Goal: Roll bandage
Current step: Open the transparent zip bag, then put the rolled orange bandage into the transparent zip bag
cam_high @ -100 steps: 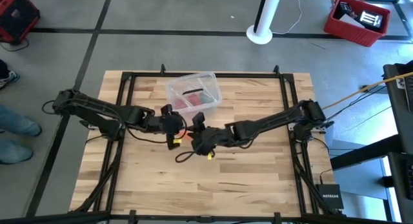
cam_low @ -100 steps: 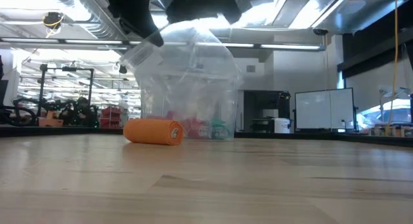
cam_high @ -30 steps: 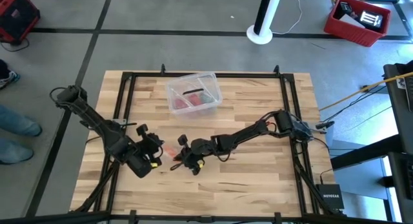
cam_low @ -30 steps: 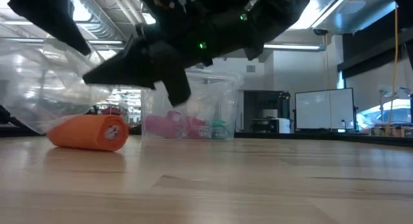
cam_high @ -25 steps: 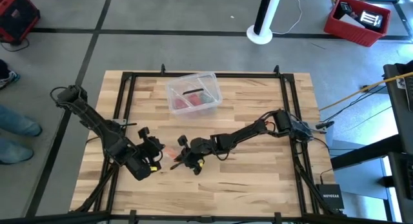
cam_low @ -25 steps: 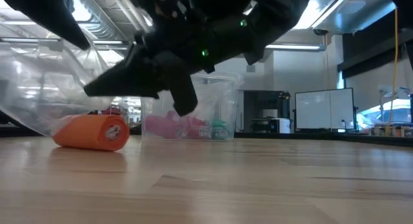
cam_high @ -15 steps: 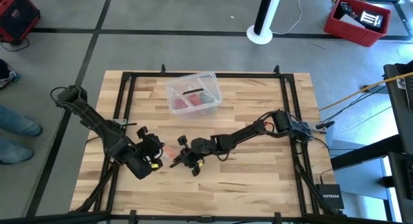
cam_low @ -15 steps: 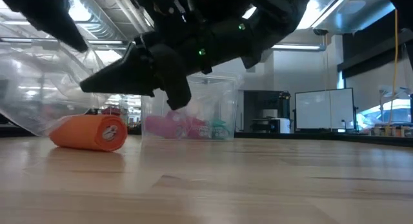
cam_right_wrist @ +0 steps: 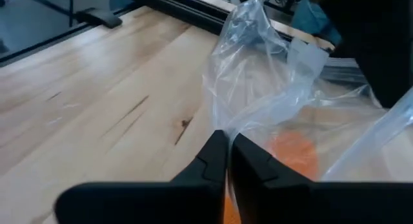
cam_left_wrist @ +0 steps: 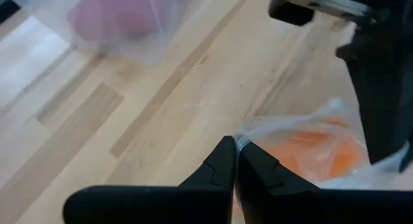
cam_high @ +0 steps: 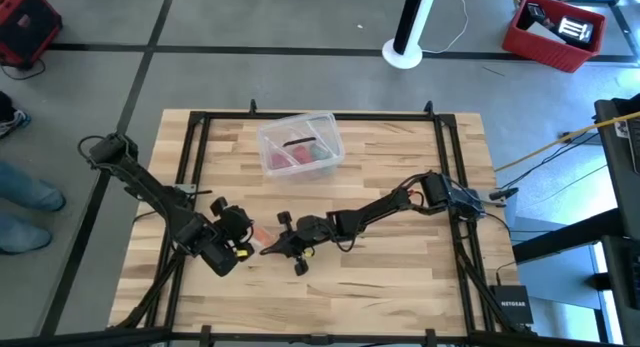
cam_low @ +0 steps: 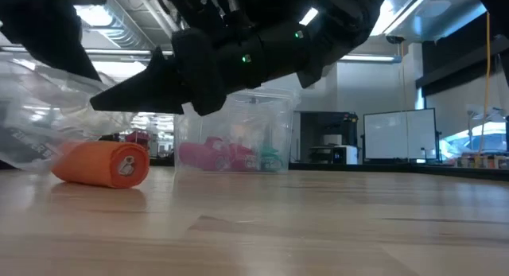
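the wrapper [cam_right_wrist: 271, 75] is pinched by the clenched left end effector [cam_left_wrist: 233, 161] and right end effector [cam_right_wrist: 227, 153]; next, the bandage [cam_low: 99, 165] must be freed.

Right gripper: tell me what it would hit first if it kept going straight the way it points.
Most likely the clear plastic wrapper just ahead of the right gripper, with the orange bandage roll behind it; depth between them is unclear.

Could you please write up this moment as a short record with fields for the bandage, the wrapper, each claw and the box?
bandage: orange roll lying on the table, partly inside the wrapper
wrapper: crumpled clear plastic
left claw: shut on the wrapper
right claw: shut on the wrapper
box: clear plastic, at the table's far side, red and green contents
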Motion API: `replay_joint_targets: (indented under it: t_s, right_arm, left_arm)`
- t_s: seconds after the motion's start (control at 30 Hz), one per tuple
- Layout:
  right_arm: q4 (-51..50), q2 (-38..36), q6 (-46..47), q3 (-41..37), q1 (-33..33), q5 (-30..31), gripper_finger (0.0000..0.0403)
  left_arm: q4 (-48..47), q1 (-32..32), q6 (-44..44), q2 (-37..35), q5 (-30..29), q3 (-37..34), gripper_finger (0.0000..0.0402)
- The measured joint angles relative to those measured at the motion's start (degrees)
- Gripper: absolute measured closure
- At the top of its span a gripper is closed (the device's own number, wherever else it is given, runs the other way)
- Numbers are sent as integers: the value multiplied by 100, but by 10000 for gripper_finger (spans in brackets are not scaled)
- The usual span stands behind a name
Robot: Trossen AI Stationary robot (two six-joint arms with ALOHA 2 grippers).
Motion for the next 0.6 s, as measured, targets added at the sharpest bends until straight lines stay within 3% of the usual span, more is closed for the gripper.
replay_joint_targets:
  t_s: [0.13, 0.27, 0.43, 0.6]
  right_arm:
    - [76, 0, 366, 23, -3, 57, 379]
    - [-191, -1, 821, 213, 2, 400, 338]
    - [-2241, -625, 622, 595, 0, 539, 266]
    - [-3540, -1147, 682, 666, 0, 665, 213]
  left_arm:
    - [96, 53, 67, 0, -6, -22, 400]
    - [146, 23, 194, 0, -4, -22, 400]
    - [114, -52, 202, 0, -4, -22, 400]
    - [149, -50, 318, 0, 1, -23, 400]
